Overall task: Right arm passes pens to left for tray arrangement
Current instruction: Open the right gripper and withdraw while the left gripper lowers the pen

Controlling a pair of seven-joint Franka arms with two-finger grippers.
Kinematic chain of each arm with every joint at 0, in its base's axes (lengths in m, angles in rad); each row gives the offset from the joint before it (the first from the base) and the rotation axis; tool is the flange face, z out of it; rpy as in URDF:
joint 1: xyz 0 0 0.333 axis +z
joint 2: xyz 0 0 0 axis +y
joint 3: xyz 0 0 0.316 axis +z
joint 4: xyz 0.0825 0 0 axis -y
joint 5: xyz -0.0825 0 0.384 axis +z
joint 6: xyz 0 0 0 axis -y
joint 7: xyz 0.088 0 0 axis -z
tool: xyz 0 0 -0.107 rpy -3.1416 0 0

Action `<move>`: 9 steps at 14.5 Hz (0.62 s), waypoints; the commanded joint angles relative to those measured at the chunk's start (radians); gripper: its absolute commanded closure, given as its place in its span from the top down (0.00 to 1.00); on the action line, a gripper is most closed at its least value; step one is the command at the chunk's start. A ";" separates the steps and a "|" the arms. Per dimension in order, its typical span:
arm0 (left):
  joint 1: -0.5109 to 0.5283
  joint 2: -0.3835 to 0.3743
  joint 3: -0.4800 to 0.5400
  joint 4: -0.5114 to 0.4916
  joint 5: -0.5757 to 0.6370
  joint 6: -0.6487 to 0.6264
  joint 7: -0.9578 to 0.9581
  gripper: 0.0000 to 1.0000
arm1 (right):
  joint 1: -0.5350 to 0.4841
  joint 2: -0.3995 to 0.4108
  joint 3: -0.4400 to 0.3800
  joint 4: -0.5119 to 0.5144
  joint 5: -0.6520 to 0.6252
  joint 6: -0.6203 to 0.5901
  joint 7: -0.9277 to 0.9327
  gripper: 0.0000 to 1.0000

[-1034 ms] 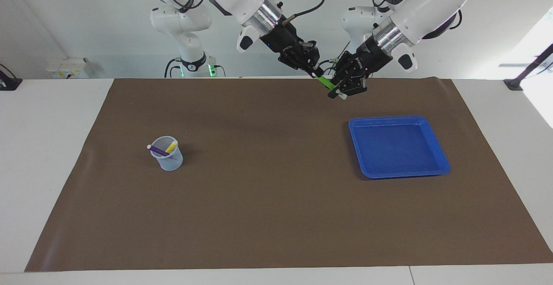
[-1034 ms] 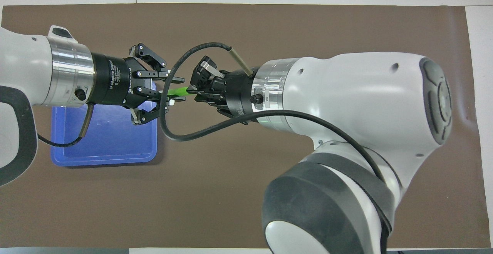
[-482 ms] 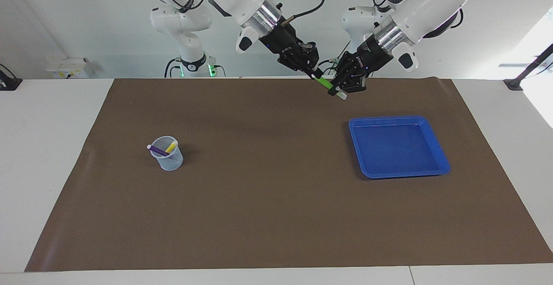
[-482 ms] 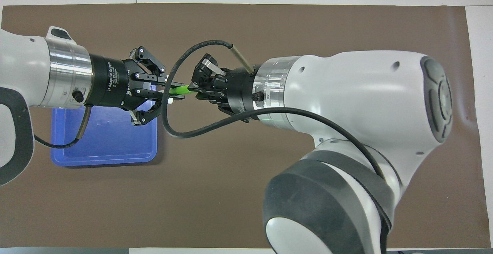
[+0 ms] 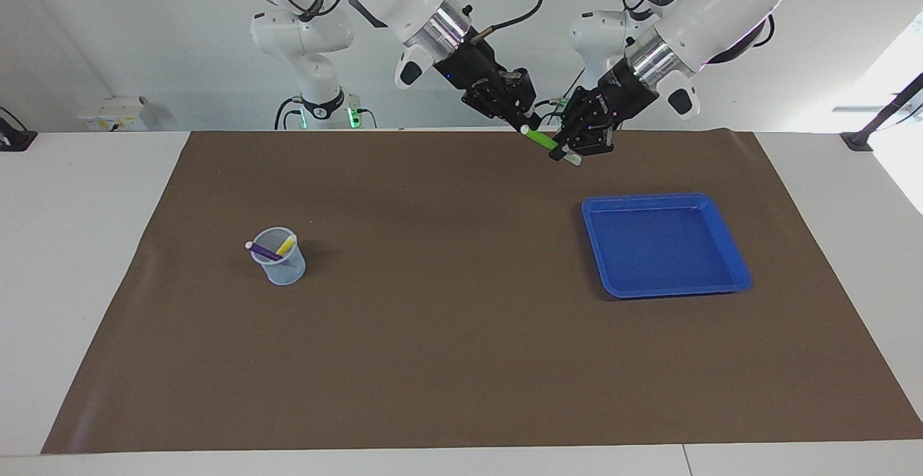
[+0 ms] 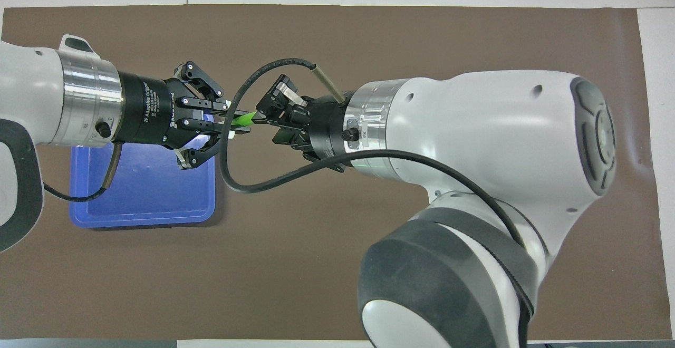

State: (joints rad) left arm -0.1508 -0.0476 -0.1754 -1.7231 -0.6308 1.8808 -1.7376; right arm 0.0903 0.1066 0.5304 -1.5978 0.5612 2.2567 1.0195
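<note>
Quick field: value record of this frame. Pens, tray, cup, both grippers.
green pen: in the air between the two grippers, over the mat near the robots' edge
right gripper: at one end of the green pen; grip not readable
left gripper: shut on the green pen's other end
purple pen: in the mesh cup
yellow pen: in the mesh cup
mesh cup: upright, toward the right arm's end
blue tray: no pens in it, toward the left arm's end
</note>
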 commanded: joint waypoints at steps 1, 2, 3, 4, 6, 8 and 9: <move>0.008 -0.008 -0.001 0.002 0.019 0.006 -0.008 0.00 | -0.006 0.001 0.010 0.004 -0.038 -0.011 0.008 1.00; 0.008 -0.009 0.000 -0.001 0.019 0.009 -0.005 0.00 | -0.007 0.002 0.008 0.004 -0.047 -0.012 0.007 1.00; 0.008 -0.009 0.000 -0.004 0.020 0.012 0.001 0.00 | -0.006 0.001 0.005 0.004 -0.069 -0.020 0.002 1.00; 0.008 -0.009 0.000 -0.009 0.023 0.024 0.015 0.00 | -0.007 -0.001 -0.003 0.002 -0.099 -0.050 -0.001 1.00; 0.010 -0.014 0.000 -0.035 0.078 0.066 0.119 0.00 | -0.007 -0.007 -0.019 -0.002 -0.217 -0.119 -0.038 1.00; 0.049 -0.038 0.000 -0.099 0.088 0.073 0.316 0.00 | -0.007 -0.019 -0.068 -0.011 -0.312 -0.187 -0.088 1.00; 0.063 -0.044 0.000 -0.122 0.088 0.064 0.436 0.00 | -0.007 -0.024 -0.093 -0.022 -0.317 -0.210 -0.122 1.00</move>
State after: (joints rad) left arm -0.1249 -0.0503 -0.1729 -1.7638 -0.5577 1.9301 -1.4892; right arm 0.0891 0.1044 0.4751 -1.5987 0.2789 2.0913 0.9677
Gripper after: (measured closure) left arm 0.824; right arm 0.000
